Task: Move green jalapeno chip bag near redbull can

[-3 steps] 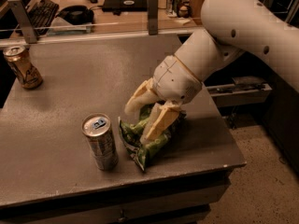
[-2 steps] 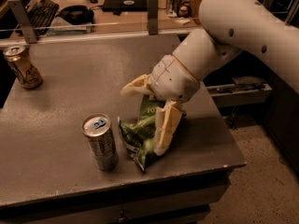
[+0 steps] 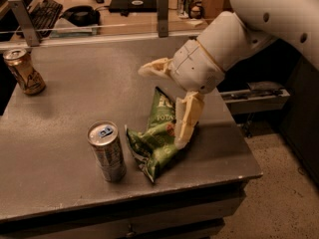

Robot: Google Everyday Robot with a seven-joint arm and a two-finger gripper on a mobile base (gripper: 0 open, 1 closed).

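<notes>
The green jalapeno chip bag (image 3: pixel 153 146) lies crumpled on the grey table (image 3: pixel 60 133), near the front edge. The redbull can (image 3: pixel 106 151), slim and silver with a blue pull tab, stands upright just to the bag's left, a small gap apart. My gripper (image 3: pixel 160 107) is open, just above and right of the bag. One cream finger (image 3: pixel 152 67) points left above the bag. The other finger (image 3: pixel 185 123) hangs down against the bag's right side. The gripper holds nothing.
A wider gold-brown can (image 3: pixel 24 71) stands at the table's far left. A glass rail with metal posts (image 3: pixel 162 14) runs along the table's back edge. The table's right edge (image 3: pixel 249 153) drops to the floor close to the bag.
My gripper has opened and let go of the chip bag, then risen slightly. The bag has stayed beside the redbull can, its top now standing freer.
</notes>
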